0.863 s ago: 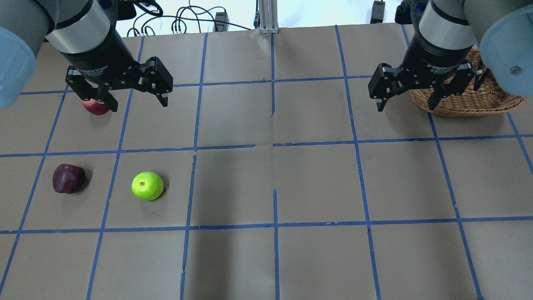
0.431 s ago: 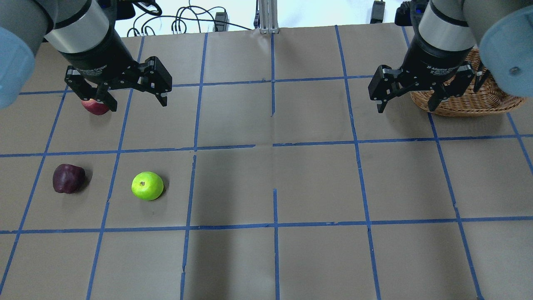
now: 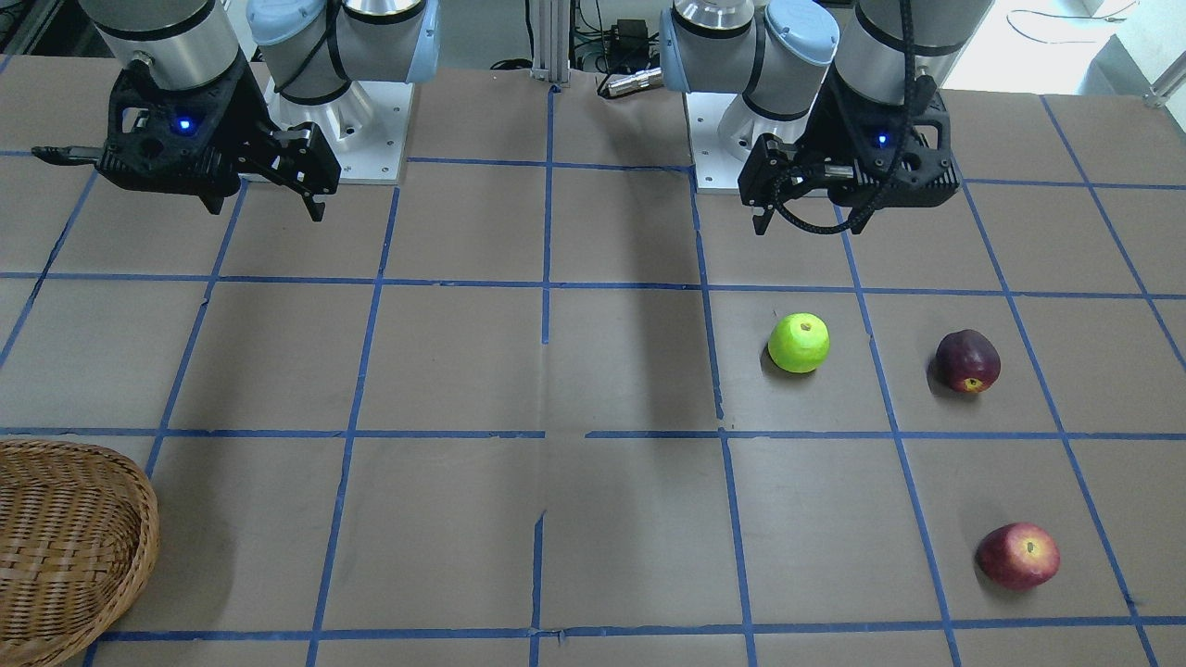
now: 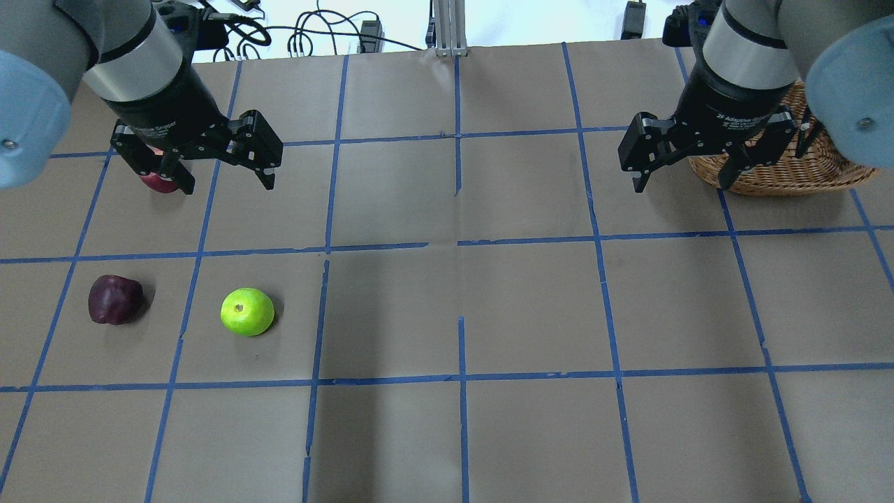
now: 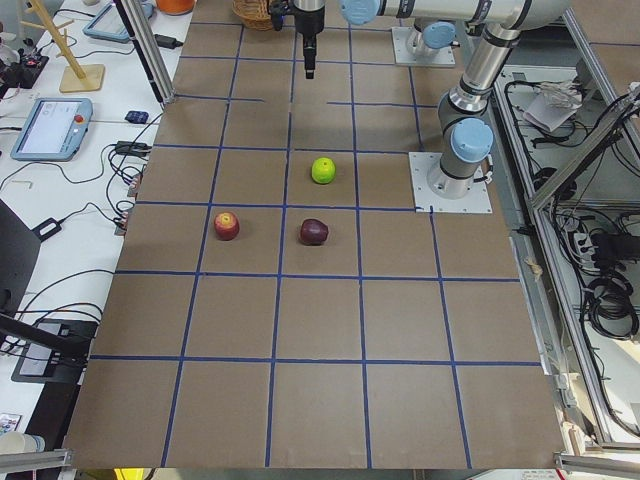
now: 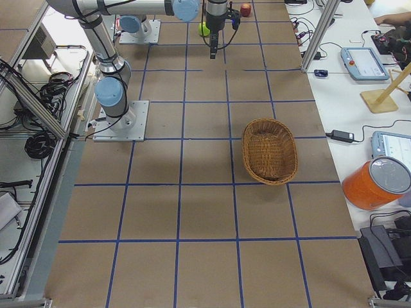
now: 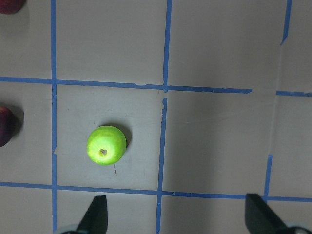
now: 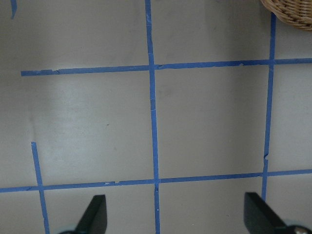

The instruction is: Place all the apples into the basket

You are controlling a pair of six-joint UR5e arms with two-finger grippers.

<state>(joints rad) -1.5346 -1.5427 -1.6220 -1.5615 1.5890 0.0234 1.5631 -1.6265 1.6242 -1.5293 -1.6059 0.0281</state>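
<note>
Overhead exterior shows the table (image 4: 531, 307), brown paper taped into a blue grid, with the work split across its two ends. The basket (image 6: 270, 154) sits on the robot's right side and holds nothing, so the task is at its first pick. The right gripper (image 4: 681, 183) hangs above the table just beside the basket, jaws spread wide and empty. The left gripper (image 4: 228, 183) hovers at the far end, also wide open and empty.

All three apples lie on the left side, well apart from the basket. The green apple (image 4: 247, 311) and the maroon apple (image 4: 114, 299) share a row near the robot. The red apple (image 3: 1017, 555) lies farther out (partly hidden under the left gripper from overhead).

In the left wrist-mounted view the green apple sits ahead of the open fingers, so it looks the likeliest target. The next move calls for centring over one apple, descending so the jaws straddle it, then closing. After that comes a long carry across the table, or perhaps a hand-over to the right arm.
</note>
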